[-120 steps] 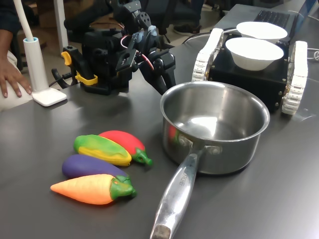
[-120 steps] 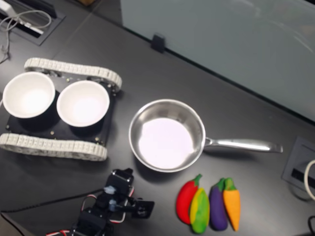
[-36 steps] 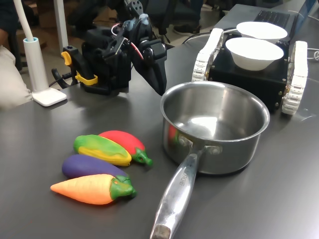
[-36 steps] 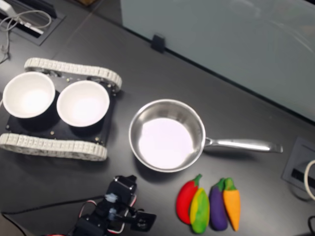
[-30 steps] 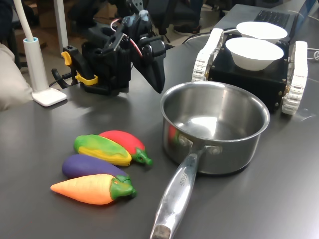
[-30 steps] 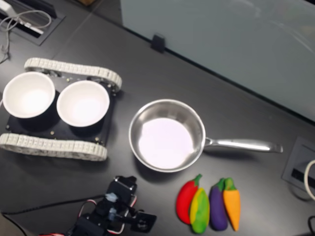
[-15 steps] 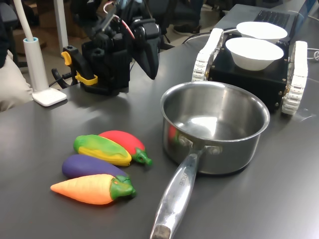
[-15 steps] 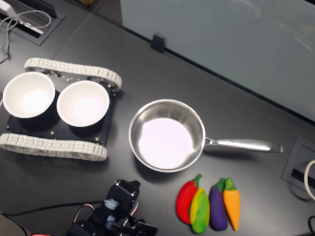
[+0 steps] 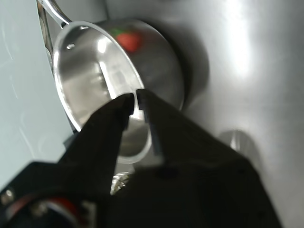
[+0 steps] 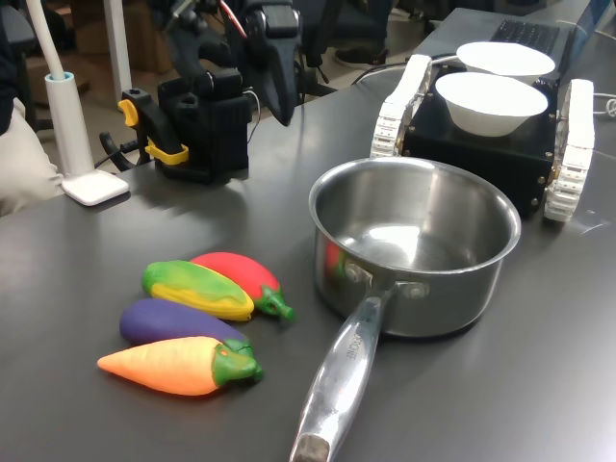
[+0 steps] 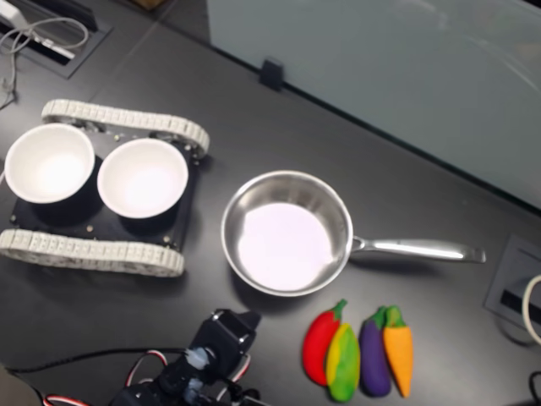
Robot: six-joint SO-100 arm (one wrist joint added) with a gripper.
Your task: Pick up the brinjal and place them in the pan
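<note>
The purple brinjal lies on the dark table between an orange carrot and a yellow-green vegetable; in the second exterior view the brinjal is below the pan's handle. The steel pan stands upright and holds nothing, seen from above in the second exterior view. My gripper hangs shut in the air behind the pan, far from the brinjal, with nothing in it. In the wrist view the gripper has its fingertips almost touching, with the pan beyond them.
A red pepper lies beside the yellow-green vegetable. Two white bowls sit on a black tracked vehicle behind the pan. The arm's black base and a white stand are at the first exterior view's back left.
The gripper has risen from near the pan's far rim to well above the table, staying shut. The vegetables and the pan have not moved.
</note>
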